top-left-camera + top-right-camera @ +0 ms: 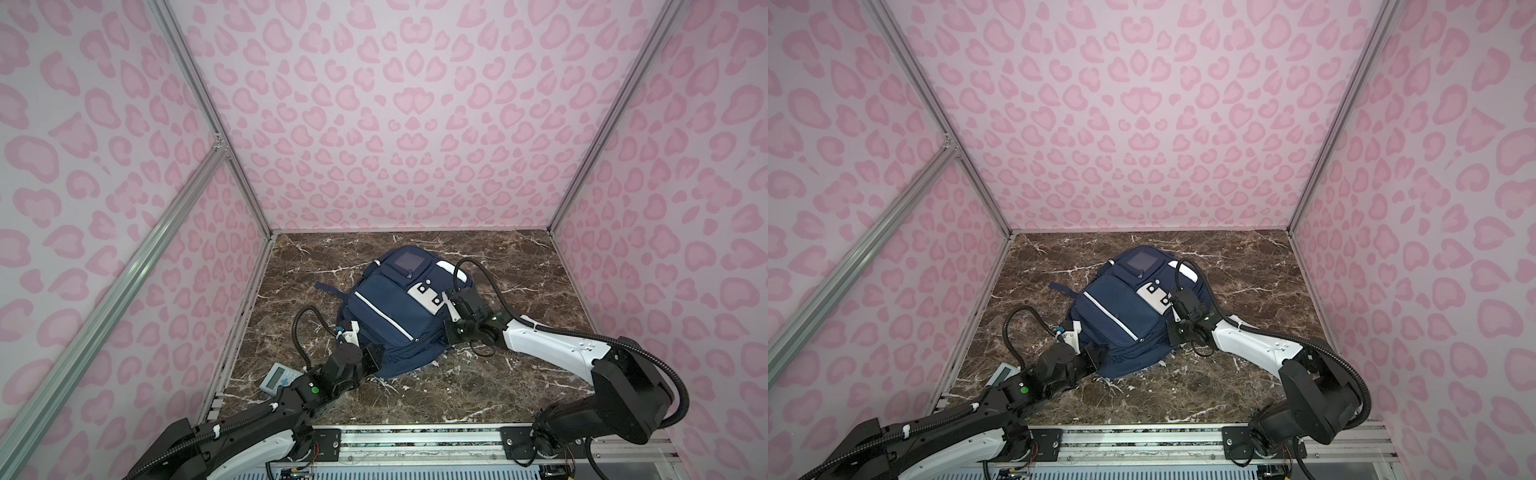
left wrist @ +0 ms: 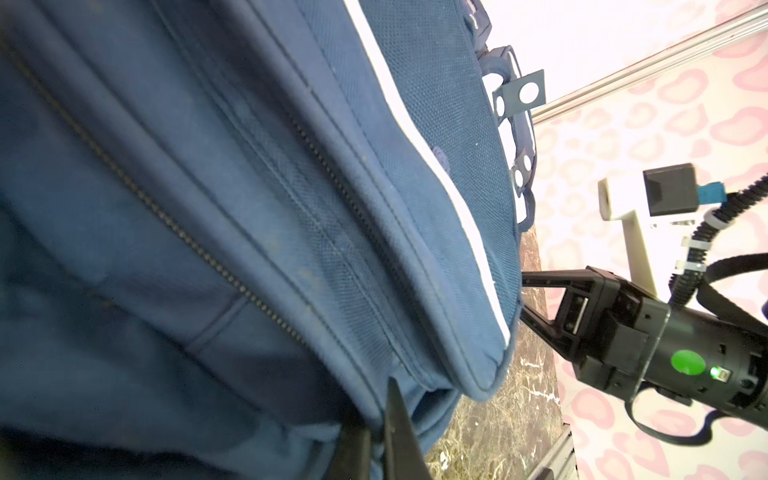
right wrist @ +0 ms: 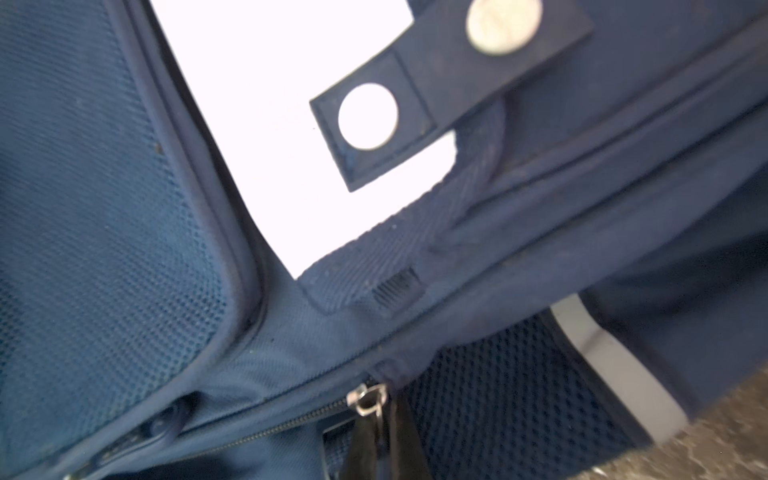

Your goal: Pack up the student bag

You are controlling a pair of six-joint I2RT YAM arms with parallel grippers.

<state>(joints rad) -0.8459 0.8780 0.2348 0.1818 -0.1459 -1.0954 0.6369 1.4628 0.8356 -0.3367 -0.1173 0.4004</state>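
The student bag [image 1: 390, 316] [image 1: 1117, 316], navy with white stripes, lies flat on the marble table with its grey window pocket [image 1: 405, 262] toward the back. My left gripper [image 1: 374, 356] [image 1: 1096, 357] is at the bag's near left edge. In the left wrist view it [image 2: 378, 428] is shut on a fold of the bag's blue fabric [image 2: 249, 187]. At the bag's right side sits my right gripper [image 1: 449, 329] [image 1: 1171, 328]. In the right wrist view it [image 3: 378, 432] is shut on the pull hanging from a silver zipper slider [image 3: 368, 399].
A small grey device with a screen [image 1: 280, 376] [image 1: 1003, 374] lies at the table's near left, beside my left arm. Pink patterned walls close in the table [image 1: 519, 266] on three sides. A dark strap [image 1: 326, 287] sticks out from the bag's left.
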